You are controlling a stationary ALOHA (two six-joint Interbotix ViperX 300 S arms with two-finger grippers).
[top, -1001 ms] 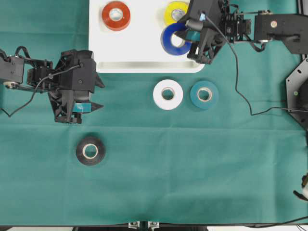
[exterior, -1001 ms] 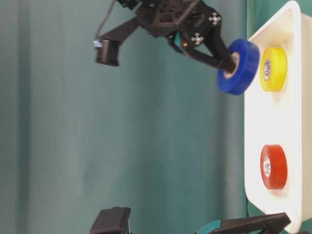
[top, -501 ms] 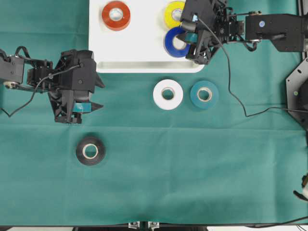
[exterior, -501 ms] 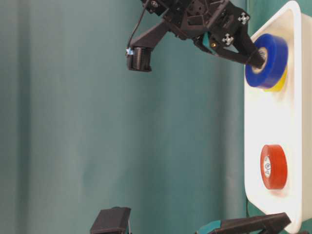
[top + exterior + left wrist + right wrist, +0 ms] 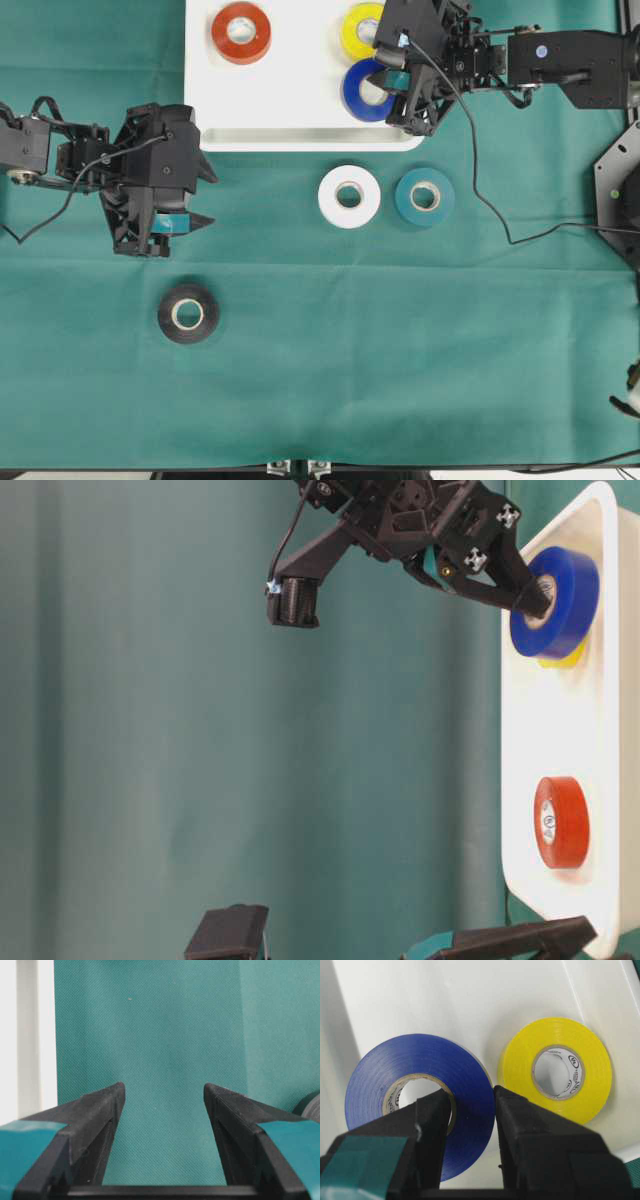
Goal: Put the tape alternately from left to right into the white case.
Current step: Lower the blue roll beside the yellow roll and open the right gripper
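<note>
The white case (image 5: 300,120) lies at the top of the overhead view and holds a red tape (image 5: 240,32) on its left and a yellow tape (image 5: 362,28) on its right. My right gripper (image 5: 385,88) is shut on a blue tape (image 5: 358,95): one finger is through the core and the other is outside the ring (image 5: 395,1062). The blue roll hangs low over the case floor, just in front of the yellow roll (image 5: 517,1070). My left gripper (image 5: 205,197) stands open and empty over the cloth, left of the case. A black tape (image 5: 188,313) lies below it.
A white tape (image 5: 349,196) and a teal tape (image 5: 424,196) lie side by side on the green cloth just below the case's front rim. The right arm's cable (image 5: 490,170) trails over the cloth on the right.
My right gripper has carried the blue tape down over the case, close to the yellow roll. The left arm has not moved.
</note>
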